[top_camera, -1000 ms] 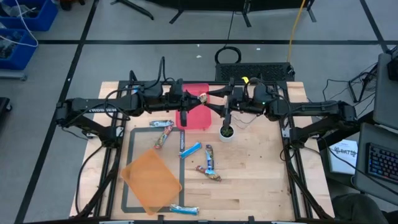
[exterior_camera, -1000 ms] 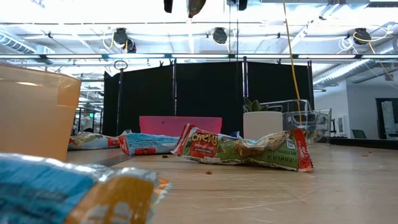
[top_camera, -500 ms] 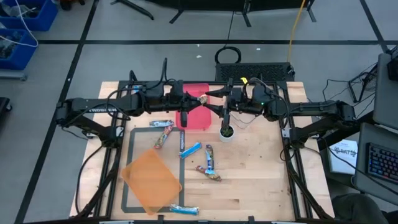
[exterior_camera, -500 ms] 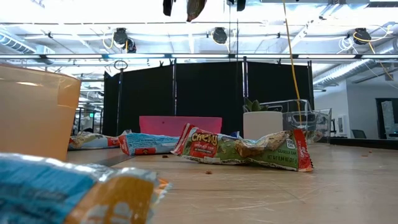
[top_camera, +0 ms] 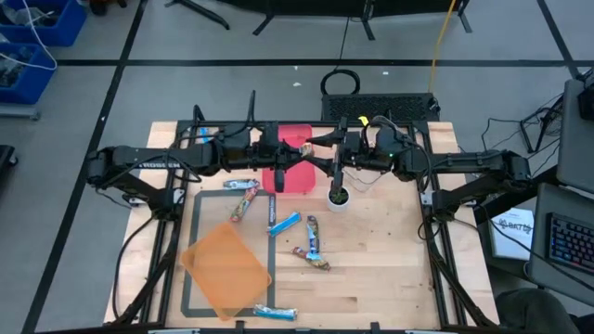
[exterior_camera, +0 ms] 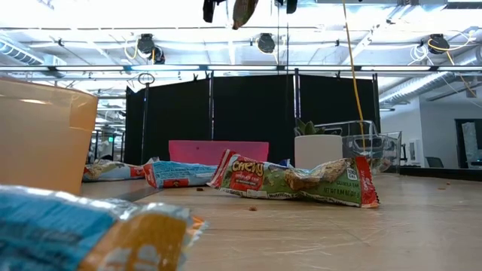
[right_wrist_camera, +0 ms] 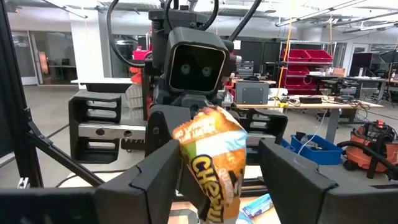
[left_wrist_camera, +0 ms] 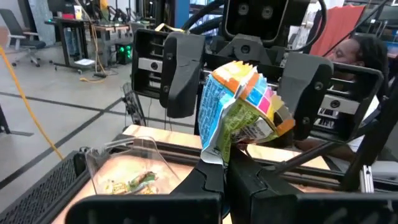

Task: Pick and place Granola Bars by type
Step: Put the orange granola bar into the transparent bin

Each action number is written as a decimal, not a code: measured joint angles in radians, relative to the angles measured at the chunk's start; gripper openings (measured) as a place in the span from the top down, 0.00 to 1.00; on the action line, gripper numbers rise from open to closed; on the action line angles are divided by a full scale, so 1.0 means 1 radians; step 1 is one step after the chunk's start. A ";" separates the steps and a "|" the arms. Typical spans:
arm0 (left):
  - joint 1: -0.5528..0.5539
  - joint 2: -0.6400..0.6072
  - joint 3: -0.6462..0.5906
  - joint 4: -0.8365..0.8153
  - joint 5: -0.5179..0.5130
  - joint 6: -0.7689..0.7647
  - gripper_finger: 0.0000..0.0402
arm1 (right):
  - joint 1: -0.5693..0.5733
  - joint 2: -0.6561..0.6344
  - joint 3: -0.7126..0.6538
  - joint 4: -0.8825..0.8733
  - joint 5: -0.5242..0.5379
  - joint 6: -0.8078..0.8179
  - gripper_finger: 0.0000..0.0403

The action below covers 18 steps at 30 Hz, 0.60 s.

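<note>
Both grippers meet high above the pink tray (top_camera: 299, 179) at the table's far side. My left gripper (left_wrist_camera: 225, 165) is shut on a multicoloured granola bar (left_wrist_camera: 239, 112), which also shows in the high view (top_camera: 303, 146) and at the top of the low view (exterior_camera: 241, 9). My right gripper (right_wrist_camera: 217, 180) is open, with one finger on either side of that bar (right_wrist_camera: 211, 155); I cannot tell whether a finger touches it. Several more bars lie flat on the table, among them a blue one (top_camera: 284, 223) and a multicoloured one (top_camera: 313, 237). My left gripper pinches the bar around its middle between its two fingers. The bar is lifted clear of the table. It stands upright across the fingertips, with one crimped end (left_wrist_camera: 249, 81) up and the other hanging down.
An orange container (top_camera: 225, 269) sits near the table's near left. A potted plant in a white cup (top_camera: 339, 197) stands just under the right arm. A clear bin (left_wrist_camera: 124, 168) with bars inside shows below the grippers. A dark tape outline (top_camera: 190, 278) marks the table's left half.
My left gripper has moved down a little, holding the bar between the right gripper's open fingers. The right arm has kept still.
</note>
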<state>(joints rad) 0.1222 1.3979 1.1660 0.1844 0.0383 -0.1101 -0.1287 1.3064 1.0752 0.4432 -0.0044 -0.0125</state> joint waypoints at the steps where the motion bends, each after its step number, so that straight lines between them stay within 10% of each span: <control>1: 0.000 0.000 0.000 0.000 0.000 0.000 1.00 | 0.000 0.000 0.000 0.000 -0.001 0.000 0.49; 18: -0.001 0.000 0.000 0.003 -0.017 -0.025 0.97 | 0.000 0.000 0.000 0.002 0.000 -0.038 0.86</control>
<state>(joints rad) 0.1211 1.3975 1.1660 0.1879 0.0213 -0.1348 -0.1287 1.3064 1.0756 0.4454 -0.0043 -0.0502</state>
